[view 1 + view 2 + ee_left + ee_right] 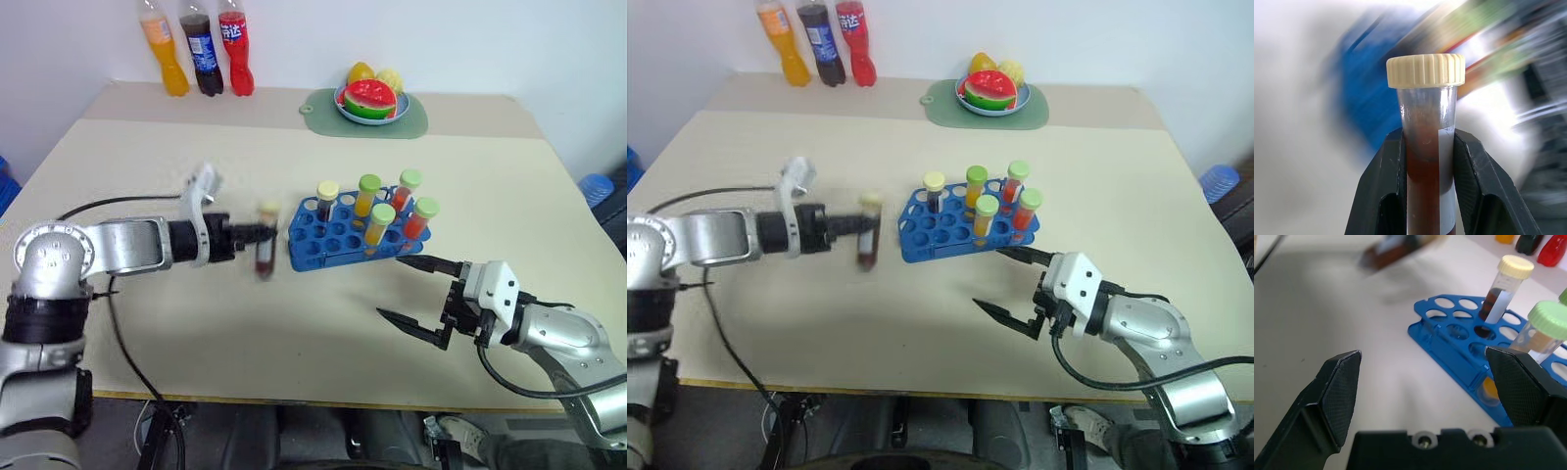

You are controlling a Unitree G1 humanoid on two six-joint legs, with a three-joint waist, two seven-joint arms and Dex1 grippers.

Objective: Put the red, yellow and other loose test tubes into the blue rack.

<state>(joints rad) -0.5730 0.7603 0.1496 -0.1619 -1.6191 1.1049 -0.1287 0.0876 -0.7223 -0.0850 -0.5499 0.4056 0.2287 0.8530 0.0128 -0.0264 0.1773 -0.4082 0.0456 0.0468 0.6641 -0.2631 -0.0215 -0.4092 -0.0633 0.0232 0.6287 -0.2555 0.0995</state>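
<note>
Left pincer (257, 235) clamps brown cream-capped tube (265, 247), lifted off bench (196, 323) at rack's (338, 235) 9 o'clock; right pincer (416, 294) gapes empty. Next: lower tube into free hole.

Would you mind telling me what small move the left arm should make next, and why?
Probably carry the brown tube rightward over an empty hole of the blue rack: the left gripper is shut on it, upright, just beside the rack.

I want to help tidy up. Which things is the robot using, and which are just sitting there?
For the job:
- dark brown tube, gripped by the left gripper
- blue rack, five tubes standing in it

Just sitting there:
- three soda bottles
- fruit plate on green mat
</note>
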